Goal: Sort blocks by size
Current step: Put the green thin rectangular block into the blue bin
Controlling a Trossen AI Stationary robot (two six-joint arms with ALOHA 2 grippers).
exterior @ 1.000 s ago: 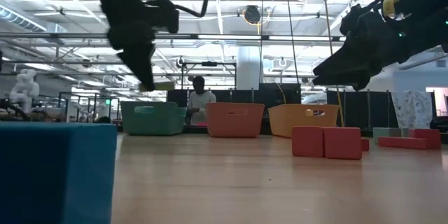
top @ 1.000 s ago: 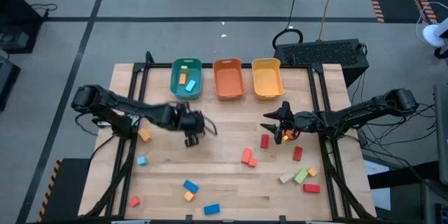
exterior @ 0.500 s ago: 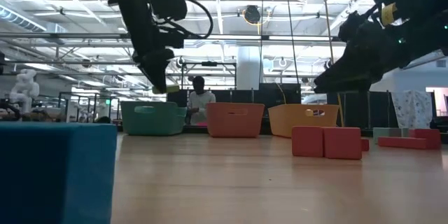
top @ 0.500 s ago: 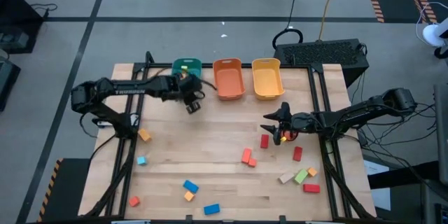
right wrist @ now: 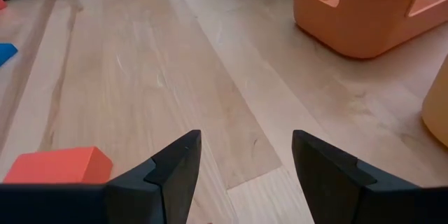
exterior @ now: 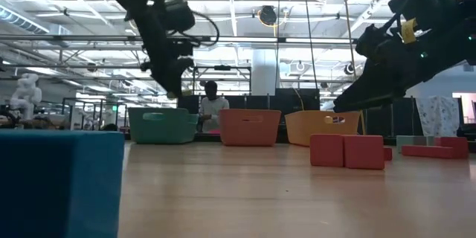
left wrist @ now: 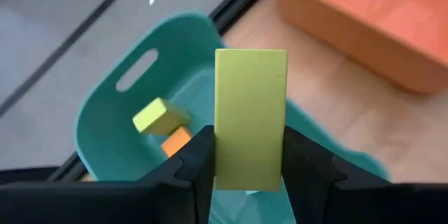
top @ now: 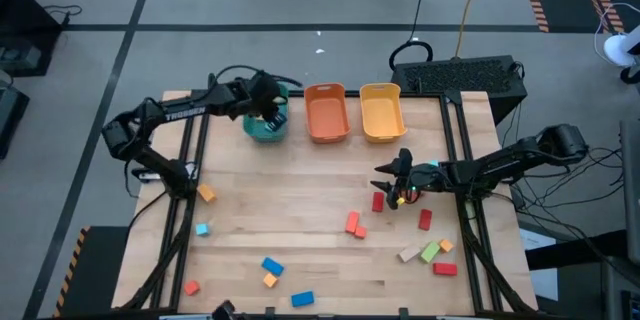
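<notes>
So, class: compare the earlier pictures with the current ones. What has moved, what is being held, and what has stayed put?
The left gripper, shut on a yellow-green bar, swung from mid-table back to above the teal bin; the bar is not yet released. The right gripper stays open, low beside a red block, having barely shifted. The loose blocks, the orange bin and the yellow bin are unchanged.

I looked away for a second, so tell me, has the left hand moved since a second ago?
Yes. The left hand, gripping a yellow-green wooden bar, travelled up the table to over the teal plastic bin.
</notes>
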